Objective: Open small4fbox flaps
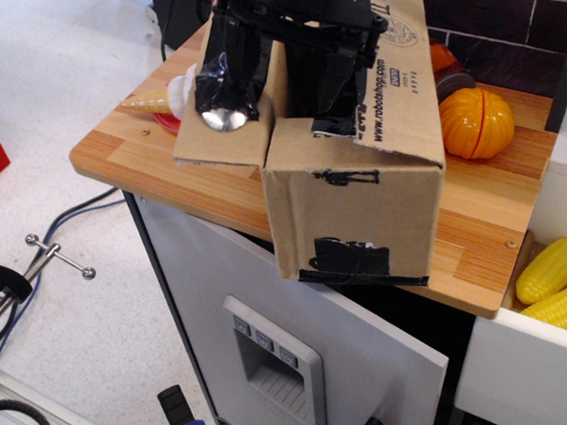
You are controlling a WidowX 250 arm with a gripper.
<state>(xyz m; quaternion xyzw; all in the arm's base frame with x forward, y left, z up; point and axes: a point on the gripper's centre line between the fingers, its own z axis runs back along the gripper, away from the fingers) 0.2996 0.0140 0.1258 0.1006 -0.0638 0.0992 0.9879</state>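
Cardboard filled most of the scene: the small4fbox (358,186) stood on the wooden counter (169,170), its front corner reaching the counter's near edge, two black tape patches on its front face. Above its open top hung the pincer (289,24), a black mechanism reaching down from the upper edge of view into the box mouth. Whether its jaws were spread or clenched I could not tell, since black parts and the dark box interior merged together.

Of the flaps, one flap (224,102) hung outward to the pincer's left, tilted down over the counter, carrying black tape and a shiny silver disc (218,117). Another flap (404,71), printed with "robotshop.com", lay folded out on the pincer's right.

Beyond that right flap sat an orange pumpkin (475,122), just beside the box. Left of the pincer, behind the hanging flap, a cone-shaped toy (156,102) lay on the counter. Well below and right, yellow corn (551,269) rested in a white bin.
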